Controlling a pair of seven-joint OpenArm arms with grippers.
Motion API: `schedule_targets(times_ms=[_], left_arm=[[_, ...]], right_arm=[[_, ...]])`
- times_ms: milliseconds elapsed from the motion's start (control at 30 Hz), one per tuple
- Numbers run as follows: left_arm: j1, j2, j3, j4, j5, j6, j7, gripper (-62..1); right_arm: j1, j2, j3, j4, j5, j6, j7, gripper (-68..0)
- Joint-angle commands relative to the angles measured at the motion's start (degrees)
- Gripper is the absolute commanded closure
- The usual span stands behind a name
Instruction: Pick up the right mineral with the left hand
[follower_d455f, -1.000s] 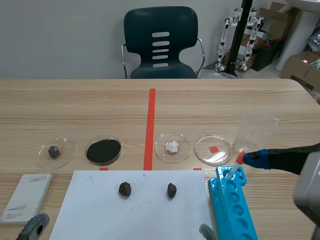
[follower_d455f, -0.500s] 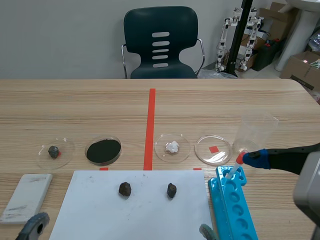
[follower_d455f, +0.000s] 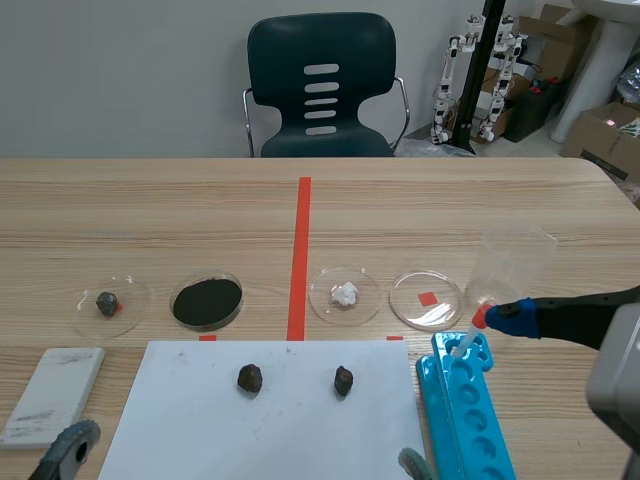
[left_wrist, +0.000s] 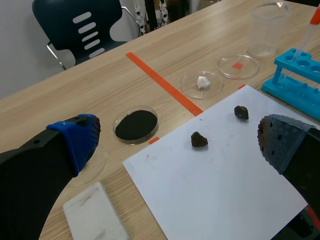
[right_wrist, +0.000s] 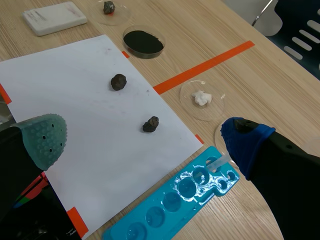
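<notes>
Two dark minerals lie on a white paper sheet (follower_d455f: 260, 420). The right mineral (follower_d455f: 343, 379) is closest to the white powder dish and the blue rack; the left mineral (follower_d455f: 249, 377) rests a hand's width from it. In the left wrist view the right mineral (left_wrist: 241, 112) is ahead of my left gripper (left_wrist: 177, 145), toward its grey-padded finger, and well apart from it. That gripper is open and holds nothing. My right gripper (right_wrist: 145, 140) is open too, hovering over the paper and the rack, with the right mineral (right_wrist: 150, 124) below it between its fingers.
Several petri dishes stand in a row beyond the paper: a small stone (follower_d455f: 106, 302), black powder (follower_d455f: 207, 300), white powder (follower_d455f: 344, 294) and an empty dish (follower_d455f: 427, 298). A clear beaker (follower_d455f: 512, 262), a blue rack (follower_d455f: 465, 420) with a pipette (follower_d455f: 470, 335), and a white block (follower_d455f: 55, 392) flank it.
My left gripper's finger at the scene's lower left has hardly moved. The minerals and the right arm have not moved.
</notes>
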Motion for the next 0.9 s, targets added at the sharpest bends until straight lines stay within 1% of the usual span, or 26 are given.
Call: schedule_targets(times_ms=[0,300,333,367,400,467,567,633,733,800,867], left_arm=[[-0.3,0.0,-0.2,1.1,-0.7,0.1,-0.1,-62.3],[-1.0,0.0,-0.1,1.2,-0.8,0.1,1.4,-62.3],[-1.4,-0.1,-0.1,1.2,-1.0,0.1,2.3,-62.3],[-2.2,-0.1,-0.1,1.2,-2.0,0.1,3.9,-62.3],[-3.2,-0.2,0.0,1.2,-3.7,0.0,6.2,-62.3],[-5.9,-0.6,0.4,1.1,-7.8,-1.0,13.3,-62.3],[-10.8,-0.7,1.5,1.0,-11.2,-3.7,23.9,-62.3],[-13.4,-0.7,2.8,1.0,-14.0,-3.8,29.4,-62.3],[-17.8,-0.7,5.8,1.0,-14.4,-3.6,35.9,-62.3],[-20.7,-0.7,8.2,1.0,-14.4,-1.9,39.9,-62.3],[-23.5,-0.7,10.6,1.0,-16.1,0.8,44.7,-62.3]], right_arm=[[-0.2,0.1,0.2,0.3,0.6,-0.2,0.9,-65.3],[-0.2,0.1,0.2,0.3,0.6,-0.2,0.9,-65.3],[-0.2,0.1,0.2,0.3,0.6,-0.2,0.9,-65.3],[-0.2,0.1,0.2,0.3,0.6,-0.2,0.9,-65.3],[-0.2,0.1,0.2,0.3,0.6,-0.2,0.9,-65.3],[-0.2,0.2,0.2,0.3,0.6,-0.2,0.9,-65.3],[-0.2,0.1,0.2,0.3,0.6,-0.2,0.9,-65.3],[-0.2,0.1,0.2,0.3,0.6,-0.2,0.9,-65.3],[-0.2,0.1,0.2,0.3,0.6,-0.2,0.9,-65.3],[-0.2,0.1,0.2,0.3,0.6,-0.2,0.9,-65.3],[-0.2,0.1,0.2,0.3,0.6,-0.2,0.9,-65.3]])
